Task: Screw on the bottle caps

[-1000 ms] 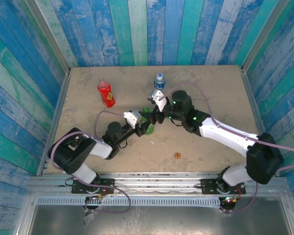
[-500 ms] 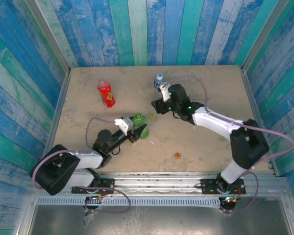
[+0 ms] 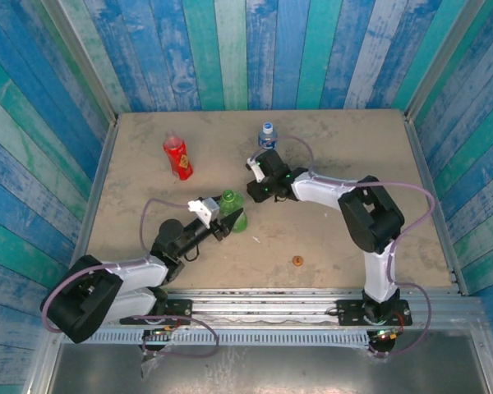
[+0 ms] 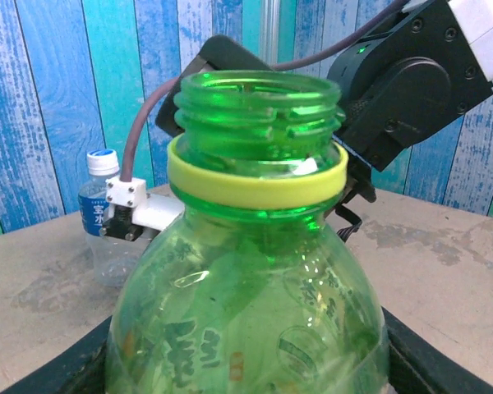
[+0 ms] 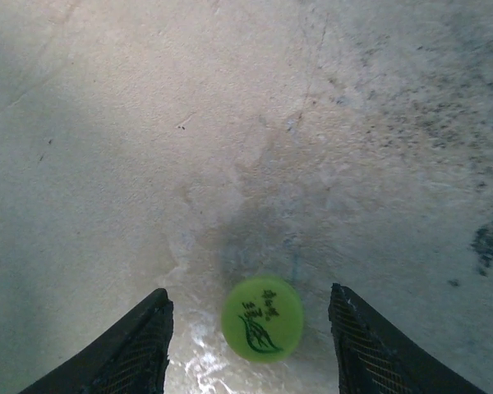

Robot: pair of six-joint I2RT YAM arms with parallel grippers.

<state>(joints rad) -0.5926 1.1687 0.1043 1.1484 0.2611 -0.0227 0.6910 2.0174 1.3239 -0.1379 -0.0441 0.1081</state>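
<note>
Fingers (image 5: 140,353) of the right gripper (image 5: 249,294) are half open and point down at the table (image 5: 107,123). The light green cap (image 5: 262,318) lies flat between them and touches neither one. I think the gripper hangs there so it can close on the cap and lift it.

The left gripper (image 3: 228,220) is closed around the green bottle (image 4: 246,271), below the neck, and holds it upright. The bottle's open neck faces up, likely so the cap can go on from above. In the top view the bottle stands near the cap.

The clear bottle (image 3: 267,136) stands just behind the right gripper with a blue cap (image 4: 101,162) on it. The red bottle (image 3: 178,158) is well apart, back on the left. The orange cap (image 3: 297,261) lies alone near the front.

The green cap has a dark leaf and tiny words I cannot read. The green bottle has pale marks on its side, also not clear. The blue label (image 4: 93,215) is too blurry to read, and the red bottle's yellow marks are too small.
</note>
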